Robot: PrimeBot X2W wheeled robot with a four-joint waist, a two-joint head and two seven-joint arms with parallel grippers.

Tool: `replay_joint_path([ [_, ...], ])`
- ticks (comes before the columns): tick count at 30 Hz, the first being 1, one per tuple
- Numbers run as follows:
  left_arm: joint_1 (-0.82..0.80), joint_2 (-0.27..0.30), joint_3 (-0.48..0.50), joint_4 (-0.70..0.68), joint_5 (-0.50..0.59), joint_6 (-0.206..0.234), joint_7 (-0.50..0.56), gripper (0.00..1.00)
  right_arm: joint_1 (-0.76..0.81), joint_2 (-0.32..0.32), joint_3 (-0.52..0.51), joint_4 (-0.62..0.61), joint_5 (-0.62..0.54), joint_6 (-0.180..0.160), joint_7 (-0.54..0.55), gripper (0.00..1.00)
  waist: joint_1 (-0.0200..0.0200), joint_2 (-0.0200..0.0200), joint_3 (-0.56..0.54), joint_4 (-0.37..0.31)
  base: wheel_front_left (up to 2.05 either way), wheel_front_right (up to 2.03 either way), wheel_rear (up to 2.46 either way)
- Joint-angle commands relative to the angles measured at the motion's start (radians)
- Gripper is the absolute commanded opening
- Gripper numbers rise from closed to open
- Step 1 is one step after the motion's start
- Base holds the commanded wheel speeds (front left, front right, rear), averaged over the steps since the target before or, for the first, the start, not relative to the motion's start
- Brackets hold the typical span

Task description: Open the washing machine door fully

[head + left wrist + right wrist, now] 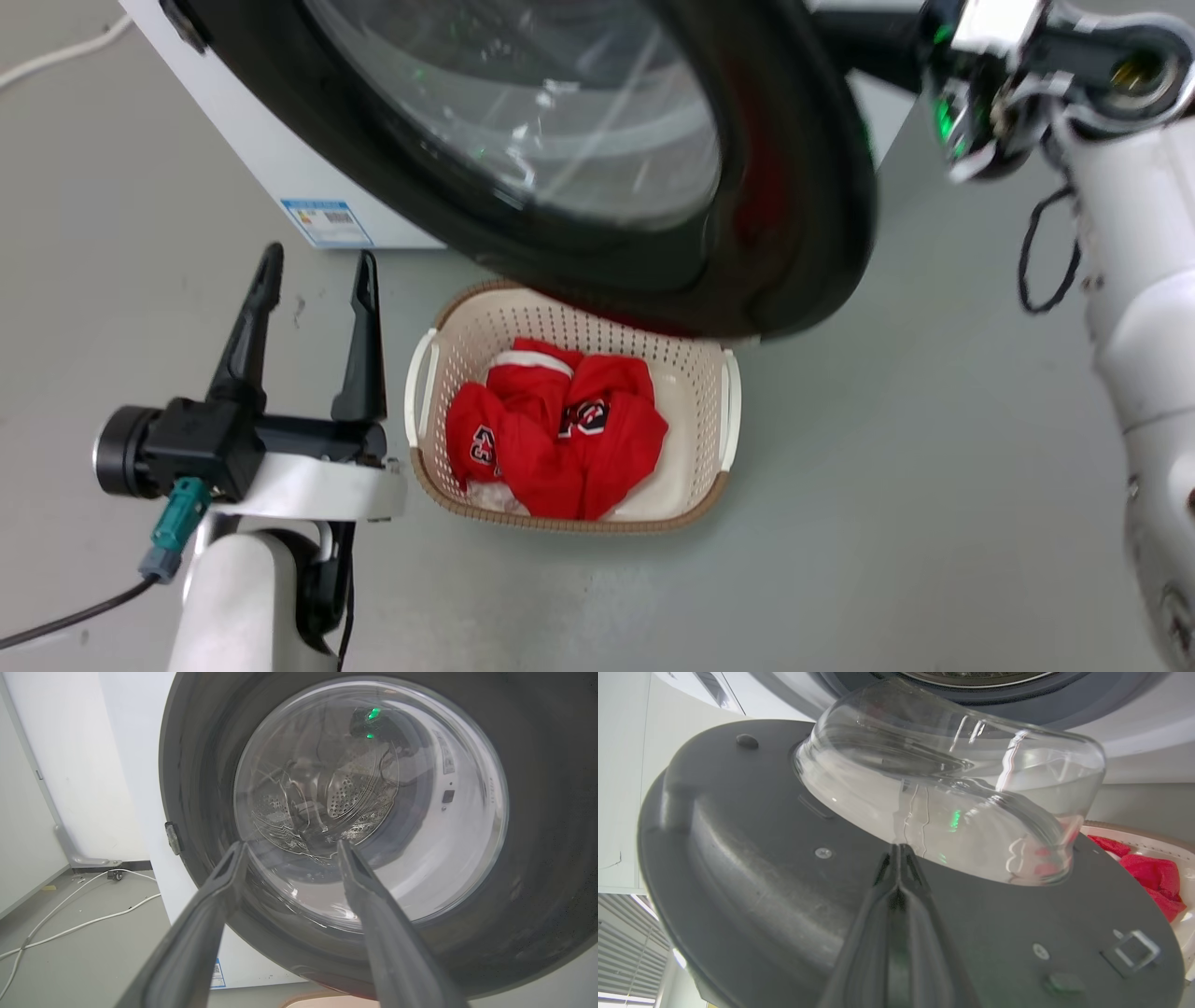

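Closest in the head view, the left gripper [319, 257] is hanging low on the left. Its two dark fingers are spreading wide and holding nothing. Beyond it, the door [794, 187] is standing partly open from the washing machine [261, 159] and overhanging a basket [523, 315] of red clothes [560, 439]. The right arm [1148, 327] is reaching behind the door's far edge.

In the left wrist view, the left gripper [290, 843] is pointing at the outer face of the door [537, 812], fingers wide apart and apparently touching nothing.

In the right wrist view, the right gripper [900, 851] is keeping its fingers pressed together, pinching nothing. The tips are lying against, or just off, the dark inner face of the door [752, 882], below the glass bowl [952, 784]; contact is impossible to tell.

The door is looking stiff and fairly heavy, swinging only on its hinge. The glossy rim is probably slippery and the glass breakable, so pushing on the dark inner panel seems the safest hold.
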Motion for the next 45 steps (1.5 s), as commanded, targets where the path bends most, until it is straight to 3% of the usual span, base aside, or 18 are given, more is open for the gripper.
replay_joint_path([
  [1, 0.020, -0.004, -0.003, 0.004, 0.000, -0.003, -0.002, 1.00, 0.047, 0.015, 0.011, -0.028, 0.005, 0.000, 0.019, 0.00, 0.0000, 0.0000, -0.049, -0.002, 0.00, 0.00, 0.00],
  [14, 0.116, -0.011, -0.018, 0.035, 0.014, -0.003, -0.002, 1.00, 0.351, 0.071, 0.077, -0.318, 0.058, 0.000, 0.148, 0.00, 0.0000, 0.0000, -0.178, 0.018, 0.00, 0.00, 0.00],
  [23, 0.132, -0.019, -0.020, 0.040, 0.016, -0.003, -0.002, 1.00, 0.493, 0.084, 0.157, -0.483, 0.101, 0.000, 0.136, 0.00, 0.0000, 0.0000, -0.205, 0.038, 0.00, 0.00, 0.00],
  [29, 0.139, -0.023, -0.020, 0.039, 0.012, 0.003, -0.002, 1.00, 0.580, 0.082, 0.206, -0.560, 0.157, 0.000, 0.024, 0.00, 0.0000, 0.0000, -0.215, 0.041, 0.00, 0.00, 0.00],
  [38, 0.160, -0.025, -0.015, 0.037, 0.009, 0.013, -0.002, 1.00, 0.738, 0.083, 0.090, -0.629, 0.308, 0.000, -0.288, 0.00, 0.0000, 0.0000, -0.235, 0.027, 0.00, 0.00, 0.00],
  [39, 0.163, -0.025, -0.013, 0.038, 0.010, 0.013, -0.002, 1.00, 0.760, 0.083, 0.070, -0.643, 0.321, 0.000, -0.326, 0.12, 0.0000, 0.0000, -0.239, 0.024, 0.00, 0.00, 0.00],
  [40, 0.167, -0.025, -0.011, 0.039, 0.011, 0.013, -0.002, 1.00, 0.785, 0.083, 0.049, -0.656, 0.342, 0.000, -0.366, 0.39, 0.0000, 0.0000, -0.242, 0.022, 0.00, 0.00, 0.00],
  [41, 0.170, -0.025, -0.011, 0.040, 0.013, 0.013, -0.002, 1.00, 0.810, 0.083, 0.031, -0.670, 0.367, 0.000, -0.403, 0.74, 0.0000, 0.0000, -0.245, 0.021, 0.00, 0.00, 0.00],
  [42, 0.171, -0.026, -0.009, 0.041, 0.013, 0.013, -0.002, 1.00, 0.836, 0.083, 0.017, -0.685, 0.383, 0.000, -0.433, 1.00, 0.0000, 0.0000, -0.247, 0.019, 0.00, 0.00, 0.00],
  [45, 0.177, -0.026, -0.007, 0.045, 0.017, 0.012, -0.002, 1.00, 0.919, 0.083, -0.022, -0.723, 0.413, 0.000, -0.521, 1.00, 0.0000, 0.0000, -0.258, 0.014, 0.00, 0.00, 0.00],
])
